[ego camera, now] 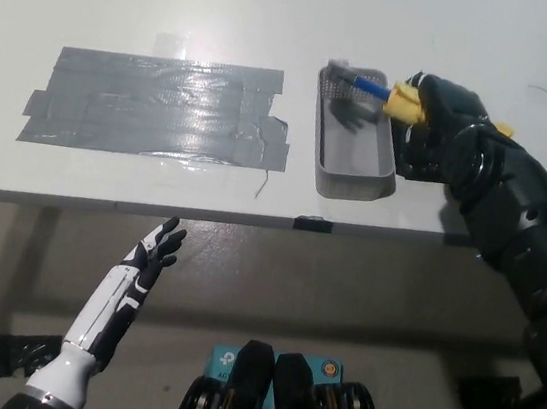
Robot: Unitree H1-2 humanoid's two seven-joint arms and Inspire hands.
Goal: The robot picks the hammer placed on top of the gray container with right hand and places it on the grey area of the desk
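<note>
While the hammer point(384, 91) is over the gray container's point(354, 178) far end, the black right hand point(434, 120) has closed on its yellow handle and is lifting it toward the grey area point(155, 108); the white left hand point(159, 247) is hanging open below the desk point(128, 4).

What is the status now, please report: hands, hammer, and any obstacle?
Right hand shut on hammer, over gray container. Left hand open, resting below desk edge. Grey area shows no obstacle.
</note>
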